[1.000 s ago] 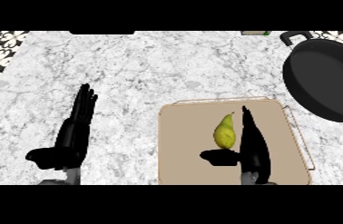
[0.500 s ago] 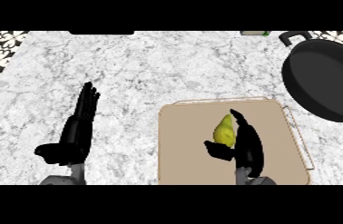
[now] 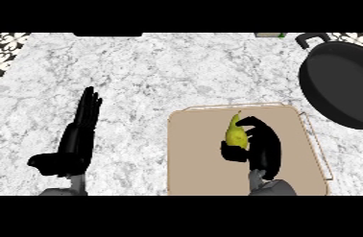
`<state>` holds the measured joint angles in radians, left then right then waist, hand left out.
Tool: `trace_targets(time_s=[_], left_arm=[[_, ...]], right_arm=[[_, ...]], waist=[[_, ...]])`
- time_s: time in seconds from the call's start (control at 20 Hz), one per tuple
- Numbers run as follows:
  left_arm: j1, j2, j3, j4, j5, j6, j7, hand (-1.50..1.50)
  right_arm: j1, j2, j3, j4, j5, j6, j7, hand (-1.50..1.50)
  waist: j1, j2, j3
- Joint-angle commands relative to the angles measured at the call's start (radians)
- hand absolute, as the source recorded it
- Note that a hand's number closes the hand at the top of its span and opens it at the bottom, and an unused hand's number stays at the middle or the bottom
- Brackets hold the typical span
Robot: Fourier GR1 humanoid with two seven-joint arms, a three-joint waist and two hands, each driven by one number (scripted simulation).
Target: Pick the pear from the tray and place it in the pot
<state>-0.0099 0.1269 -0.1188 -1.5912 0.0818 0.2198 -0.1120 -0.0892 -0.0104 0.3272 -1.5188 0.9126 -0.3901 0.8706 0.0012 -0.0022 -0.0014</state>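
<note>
The right hand (image 3: 261, 144) lies on the tray (image 3: 199, 169) with its fingers curled over the right side of the pear (image 3: 235, 133) and its thumb tucked under the fruit's lower end — clamped on it, as far as this view shows. A second ago the same hand lay flat and straight just right of the pear, fingers pointing up the tray; half a second ago it had slid in against the fruit. Now the fingers have bent round, so the grasp looks just made. The pear itself has hardly shifted: it sits upright in the view, stem toward the tray's far edge, in the middle of the tray, not yet lifted as far as I can judge.

That puts the task at the end of the pick and before the carry. The pot (image 3: 333, 82) waits at the upper right, beyond the tray's far right corner, well apart from the hand; the next move would be a lift and a swing up and right over its rim.

The left hand (image 3: 74, 142) rests open on the counter (image 3: 163, 73) at the left, fingers straight, much as before.
</note>
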Motion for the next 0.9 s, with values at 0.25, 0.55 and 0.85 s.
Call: trace_targets(time_s=[0.25,0.55,0.85], left_arm=[[-0.019,-0.026,0.02,0.07,-0.007,-0.026,-0.047,0.0],[-0.05,-0.024,-0.022,0.009,-0.022,-0.036,-0.018,0.0],[-0.1,-0.034,-0.057,0.002,-0.036,-0.049,-0.002,0.0]], right_arm=[[-0.208,-0.013,-0.163,0.077,0.145,0.031,0.151,1.5],[-0.378,-0.248,-0.435,0.314,0.146,0.125,0.266,1.5],[-0.599,-0.449,-0.531,0.513,0.285,0.164,0.304,1.5]], waist=[[0.008,0.007,0.0],[0.095,0.067,-0.003],[0.156,0.074,-0.001]])
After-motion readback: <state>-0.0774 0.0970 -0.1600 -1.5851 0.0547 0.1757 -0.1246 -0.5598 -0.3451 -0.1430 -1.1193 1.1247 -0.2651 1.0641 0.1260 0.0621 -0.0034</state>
